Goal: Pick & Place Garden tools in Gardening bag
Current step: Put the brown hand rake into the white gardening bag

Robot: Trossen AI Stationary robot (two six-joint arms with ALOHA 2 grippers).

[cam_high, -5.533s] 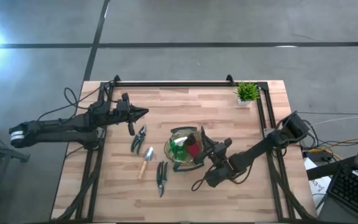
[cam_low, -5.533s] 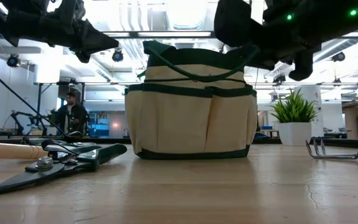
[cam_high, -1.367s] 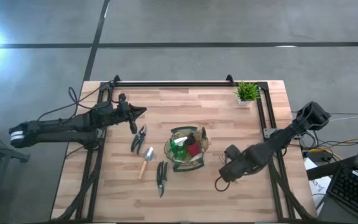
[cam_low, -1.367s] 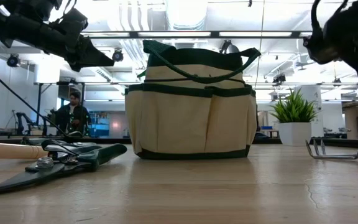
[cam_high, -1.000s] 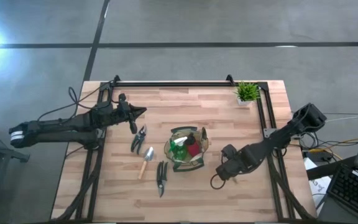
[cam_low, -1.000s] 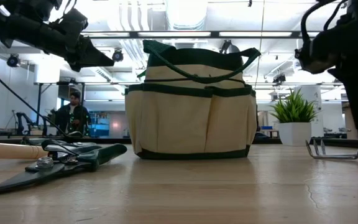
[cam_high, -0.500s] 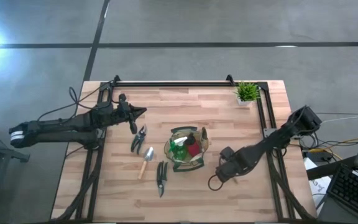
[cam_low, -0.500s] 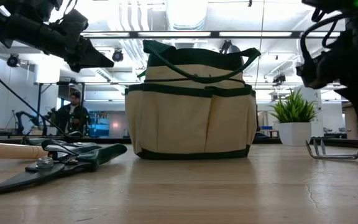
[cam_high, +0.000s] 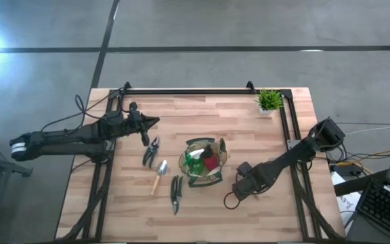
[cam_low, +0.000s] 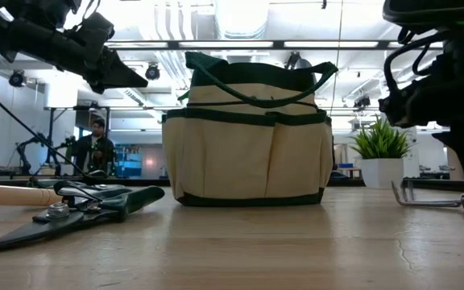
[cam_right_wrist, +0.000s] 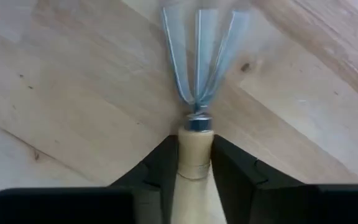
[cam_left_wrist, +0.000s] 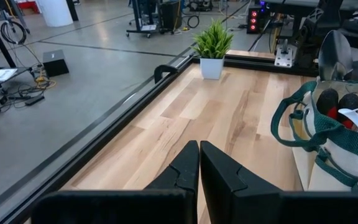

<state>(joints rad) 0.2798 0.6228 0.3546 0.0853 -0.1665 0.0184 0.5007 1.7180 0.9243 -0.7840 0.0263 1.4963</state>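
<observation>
Rake [cam_right_wrist: 196,74] first: from my right wrist camera I see its three silver tines fanned over the bare wood and its pale wooden handle running back between the two dark fingers [cam_right_wrist: 160,168], which sit tight against either side of the handle, so I read the right gripper [cam_high: 244,188] as closed on the rake. From above, that gripper is low over the table [cam_high: 202,115] just to the right of the gardening bag [cam_high: 203,163], and at table height the rake's tines [cam_low: 425,193] show low beside the arm, though I cannot tell whether they touch the wood. The bag stands upright near the table's middle, with the green spray bottle [cam_high: 196,161] and the red-and-black piece [cam_high: 211,163] already inside it. Left of the bag lie the trowel [cam_high: 160,175], black pruning shears [cam_high: 175,192] and a second pair of shears [cam_high: 150,152], all flat on the wood. My left gripper [cam_high: 153,123] hangs above the table's left part, well apart from the bag, its fingers pressed together and holding nothing. The little potted plant [cam_high: 269,102] sits at the far right corner. I can read no label, brand or lettering on the bag or on any tool.
</observation>
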